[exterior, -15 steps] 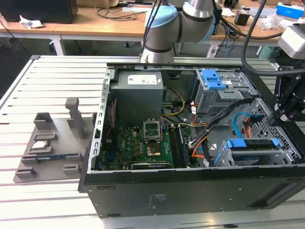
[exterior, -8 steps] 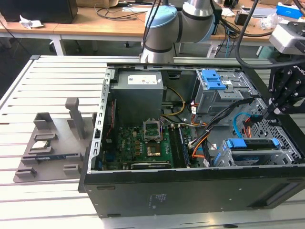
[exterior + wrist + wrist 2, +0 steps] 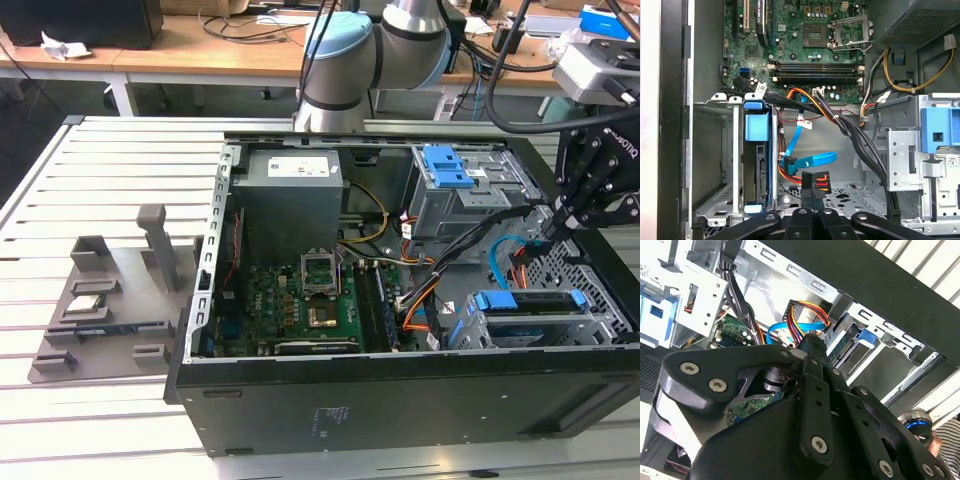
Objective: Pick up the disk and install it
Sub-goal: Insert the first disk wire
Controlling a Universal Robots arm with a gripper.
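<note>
Lower right of the exterior view, and the disk [image 3: 530,303] sits in its blue carrier, slotted on edge into the metal drive cage [image 3: 600,325] at the front corner of the open computer case [image 3: 300,400]. First wrist view confirms it: the blue carrier handle and the drive's edge stand upright in the cage's slot [image 3: 759,150], and the neighbouring bay to the picture's left is bare metal. The gripper [image 3: 556,228] hangs just above and behind that cage at the right edge of the exterior view, its fingers [image 3: 810,197] pressed together with nothing between them, apart from the disk and close to the blue data cable [image 3: 805,162] and the orange-and-black power plug [image 3: 819,181]. Inside the case lie the green motherboard [image 3: 300,300] with its open processor socket, the grey power supply [image 3: 290,210] at the back, and a second cage with a blue latch [image 3: 450,170]. Left of the case, a grey parts tray [image 3: 100,320] holds a small square chip [image 3: 88,303].
</note>
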